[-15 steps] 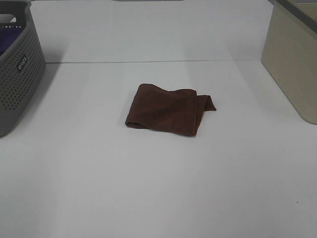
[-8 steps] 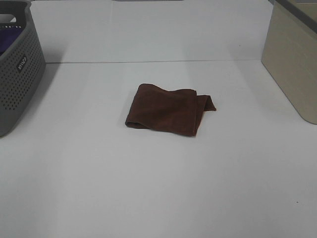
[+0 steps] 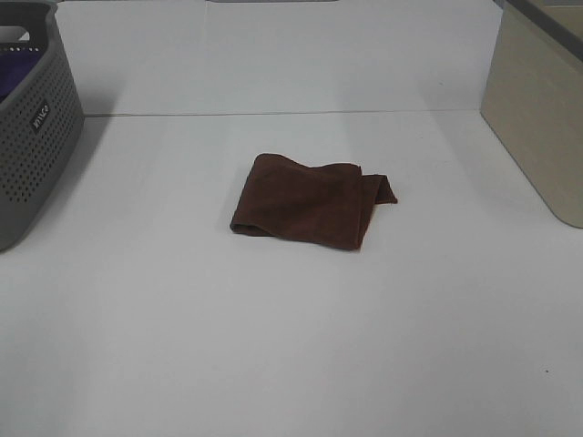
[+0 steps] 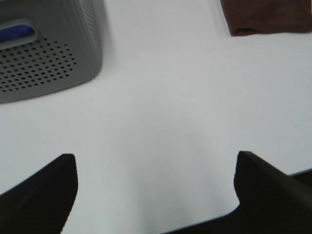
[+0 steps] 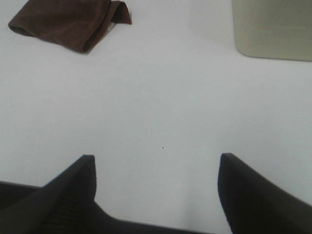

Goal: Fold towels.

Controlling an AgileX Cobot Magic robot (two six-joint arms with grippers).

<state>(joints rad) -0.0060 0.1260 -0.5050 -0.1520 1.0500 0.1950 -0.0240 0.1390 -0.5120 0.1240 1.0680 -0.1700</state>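
Dark brown terry cloth towel is lying on the white table, already doubled over into a rough rectangle, one loose corner sticking out on the side facing the beige bin. Grey perforated plastic basket sits well off on the towel's other side, something purple inside it

I see the left gripper with its jaws spread wide, nothing between them, only bare table. It's parked well short of the towel, which shows only as a corner at the edge of that wrist view, with the grey basket off to the side. Right gripper is likewise spread apart and empty, towel well ahead of it, beige bin also ahead. Neither arm shows in the high camera

My read on handling: soft, light, limp, no stiffness at all. It'll drape and sag from wherever I pinch it, and the terry pile should grip the pads well, so slipping isn't the worry. The worry is catching only the top layer and peeling the fold open

Where I'd grab: both corners of one short edge, one gripper each, pinching through all layers low against the table. The stray corner near the beige bin wants tucking in first
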